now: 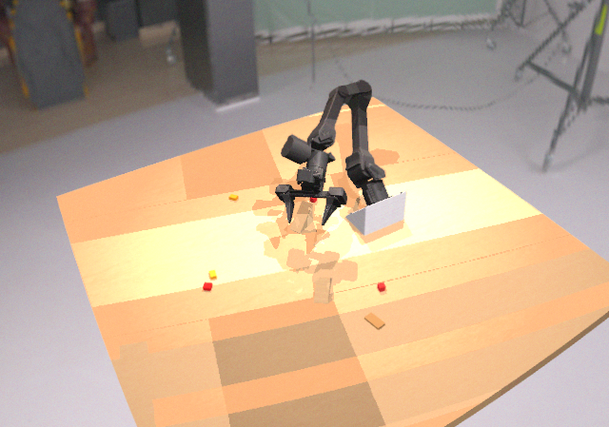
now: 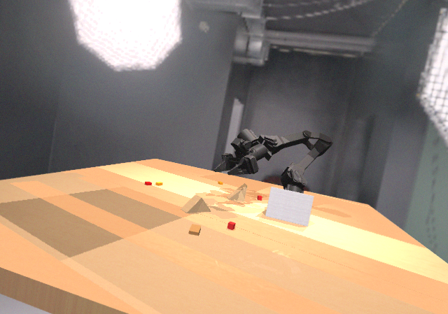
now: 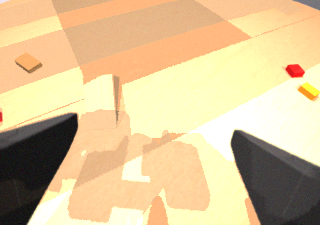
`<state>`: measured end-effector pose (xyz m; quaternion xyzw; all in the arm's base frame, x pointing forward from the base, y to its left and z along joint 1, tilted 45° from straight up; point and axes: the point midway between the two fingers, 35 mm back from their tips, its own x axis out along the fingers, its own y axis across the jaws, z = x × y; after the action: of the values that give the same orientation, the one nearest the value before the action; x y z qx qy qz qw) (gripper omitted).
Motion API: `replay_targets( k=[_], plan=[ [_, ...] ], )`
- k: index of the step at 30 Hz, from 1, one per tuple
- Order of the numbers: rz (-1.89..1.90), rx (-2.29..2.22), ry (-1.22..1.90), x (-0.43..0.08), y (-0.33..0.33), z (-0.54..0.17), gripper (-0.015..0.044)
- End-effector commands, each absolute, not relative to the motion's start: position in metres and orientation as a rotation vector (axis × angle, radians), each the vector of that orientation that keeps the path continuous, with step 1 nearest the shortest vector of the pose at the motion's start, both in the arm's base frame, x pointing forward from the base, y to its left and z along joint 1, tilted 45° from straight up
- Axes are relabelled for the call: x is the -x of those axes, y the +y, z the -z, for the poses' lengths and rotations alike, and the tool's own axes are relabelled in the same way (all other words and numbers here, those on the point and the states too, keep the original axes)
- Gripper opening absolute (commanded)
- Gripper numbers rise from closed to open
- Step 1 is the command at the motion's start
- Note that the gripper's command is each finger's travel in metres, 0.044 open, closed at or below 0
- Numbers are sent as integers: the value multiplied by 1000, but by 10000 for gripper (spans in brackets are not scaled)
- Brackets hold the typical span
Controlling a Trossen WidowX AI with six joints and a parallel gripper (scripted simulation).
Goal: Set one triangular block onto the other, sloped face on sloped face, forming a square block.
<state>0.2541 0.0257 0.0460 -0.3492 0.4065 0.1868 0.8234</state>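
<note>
Two wood-coloured triangular blocks lie apart on the table. One block [image 2: 239,192] rests on the table just below my gripper; in the top view it [image 1: 304,217] shows between the fingers' lower ends, hard to tell from the table. The other block [image 2: 195,204] lies farther out on the table, also seen in the top view [image 1: 324,284] and in the wrist view [image 3: 107,101]. My gripper [image 1: 308,218] [image 2: 234,168] is wide open and empty, raised a little above the near block. In the wrist view its fingers frame the table.
A white upright box [image 1: 379,215] [image 2: 289,205] stands beside the arm's base. Small red cubes [image 1: 381,286] [image 1: 207,286] [image 1: 312,199], yellow cubes [image 1: 212,274] [image 1: 233,197] and a flat tan tile [image 1: 374,320] [image 3: 28,62] are scattered about.
</note>
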Motion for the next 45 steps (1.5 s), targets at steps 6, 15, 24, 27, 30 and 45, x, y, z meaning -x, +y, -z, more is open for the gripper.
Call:
replay_targets(
  k=[6,15,24,27,30,45],
  plan=[
    [-411,911,1078,-255,64,16,440],
    [-407,951,1103,-257,70,32,440],
    [-407,951,1102,-278,67,67,440],
    [-406,951,1101,-283,64,80,440],
    [-406,951,1101,-287,62,93,440],
    [-405,952,1100,-296,56,118,440]
  ],
)
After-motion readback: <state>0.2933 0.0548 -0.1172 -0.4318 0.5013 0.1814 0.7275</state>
